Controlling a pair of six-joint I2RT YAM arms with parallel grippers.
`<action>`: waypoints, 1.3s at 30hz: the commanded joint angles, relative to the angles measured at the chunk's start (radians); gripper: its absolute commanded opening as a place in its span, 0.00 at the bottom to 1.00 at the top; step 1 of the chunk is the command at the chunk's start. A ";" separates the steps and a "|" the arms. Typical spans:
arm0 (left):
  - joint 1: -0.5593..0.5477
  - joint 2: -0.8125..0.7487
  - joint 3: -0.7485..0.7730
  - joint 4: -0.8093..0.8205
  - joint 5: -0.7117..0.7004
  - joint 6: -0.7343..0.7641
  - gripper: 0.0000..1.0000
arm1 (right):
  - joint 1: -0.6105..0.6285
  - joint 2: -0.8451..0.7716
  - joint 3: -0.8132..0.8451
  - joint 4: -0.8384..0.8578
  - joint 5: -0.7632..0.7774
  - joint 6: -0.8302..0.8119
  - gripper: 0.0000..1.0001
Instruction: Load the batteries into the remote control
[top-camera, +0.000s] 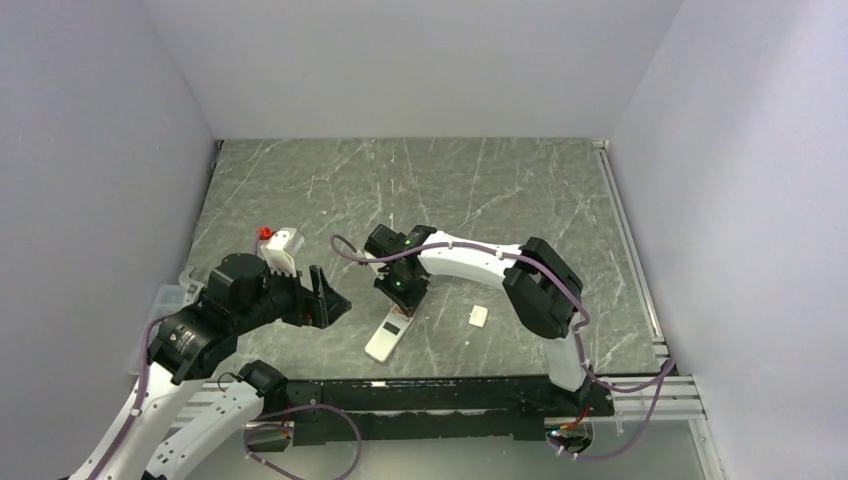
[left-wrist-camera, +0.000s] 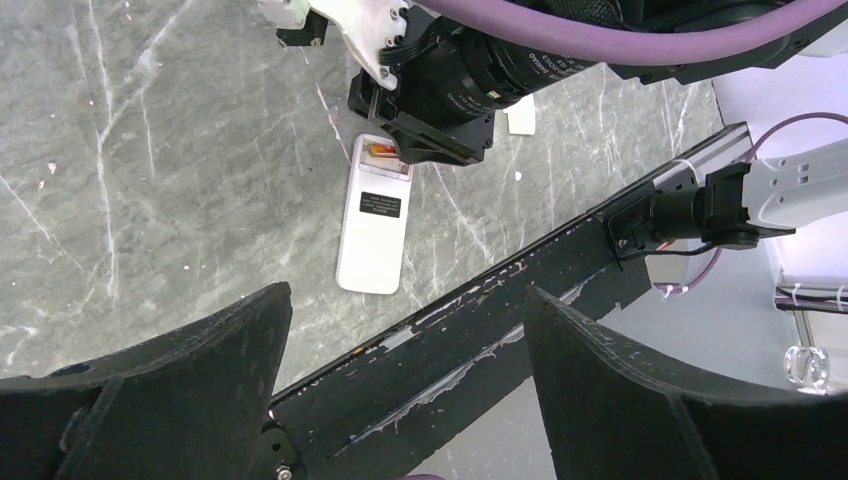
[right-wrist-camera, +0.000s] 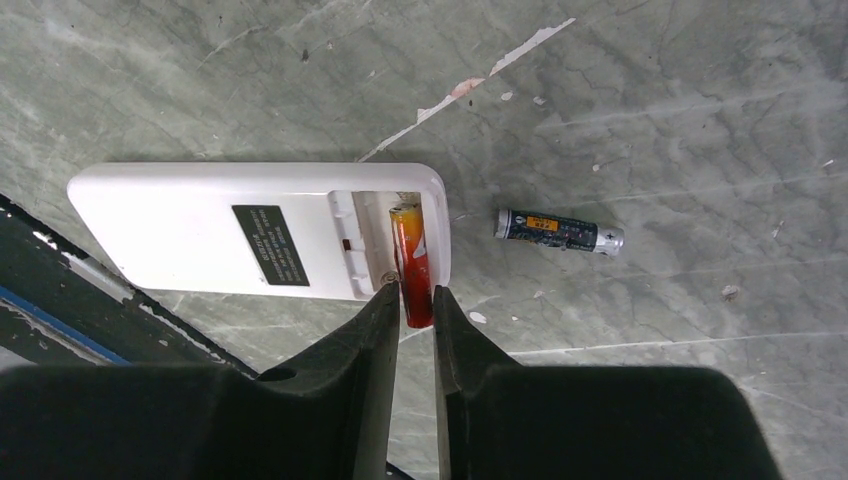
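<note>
Grey marbled worktop (top-camera: 520, 190) lies open on its far side and to the right. Its near edge ends at a black rail (left-wrist-camera: 520, 290). The remote control (right-wrist-camera: 250, 235) lies face down close to that rail. My right wrist view shows its open bay plainly. An orange-red battery (right-wrist-camera: 412, 262) has one end in the bay, and my right jaws are clenched on the other end, past the remote's edge. The left wrist view gives only an orange glimpse of it. The right wrist view alone shows the dark battery (right-wrist-camera: 558, 231), loose beside the remote's end and not touching it. From above, my right arm hides both batteries. My left jaws hang released and empty, left of the remote. A small white square piece (top-camera: 477, 316) lies apart to its right.
</note>
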 joint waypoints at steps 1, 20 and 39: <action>-0.003 -0.011 -0.002 0.036 -0.006 0.012 0.91 | 0.002 -0.036 0.032 0.008 0.020 0.015 0.21; -0.003 0.009 0.000 0.030 -0.014 0.005 0.91 | 0.002 -0.096 0.034 0.030 0.018 0.043 0.26; -0.003 0.021 -0.003 0.034 -0.026 -0.003 0.90 | 0.002 -0.170 -0.070 0.163 0.007 0.128 0.30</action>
